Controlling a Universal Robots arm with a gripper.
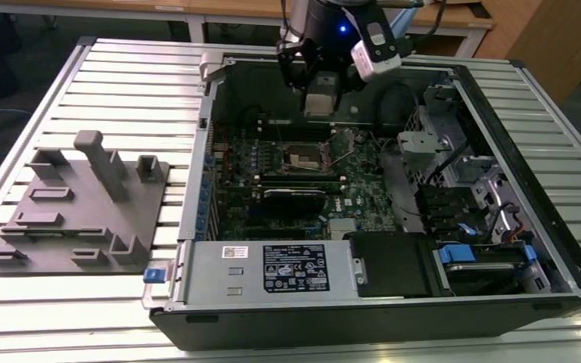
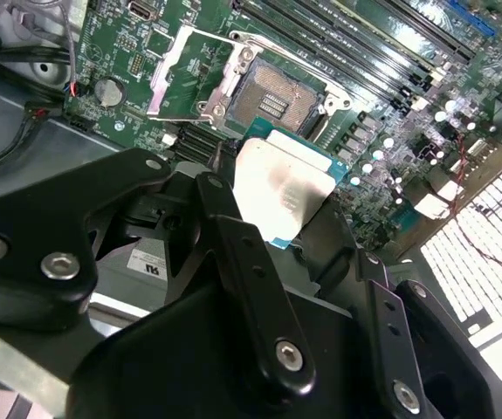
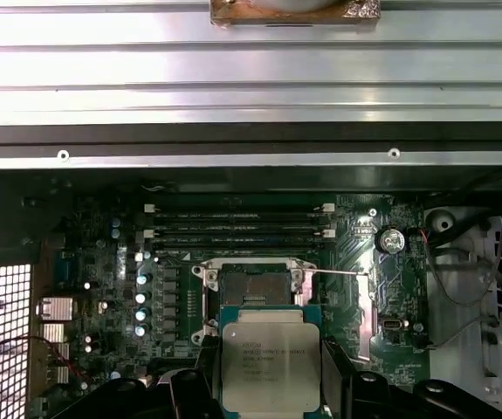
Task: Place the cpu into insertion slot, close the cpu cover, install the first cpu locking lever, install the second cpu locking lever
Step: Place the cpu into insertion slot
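My gripper (image 1: 319, 104) hangs over the back of the open computer case, shut on the cpu (image 1: 319, 100), a small silver-grey square chip. In both wrist views the cpu (image 3: 264, 356) (image 2: 284, 188) sits flat between the black fingers (image 3: 200, 388). It is held above the motherboard and short of the insertion slot (image 3: 255, 286) (image 2: 277, 94) (image 1: 306, 156). The slot's dark centre is bare inside its silvery rim. The cpu cover (image 2: 179, 72), a thin metal frame, stands flipped open beside the slot. A thin wire lever (image 3: 338, 272) sticks out from the slot's side.
The case walls (image 1: 209, 113) ring the green board. Memory slots (image 3: 237, 223) run just beyond the slot. A black card (image 1: 296, 195) lies across the board, and the labelled power supply box (image 1: 270, 268) fills the case front. A drive cage (image 1: 472, 189) lines one side. A grey fixture (image 1: 79, 204) stands on the table.
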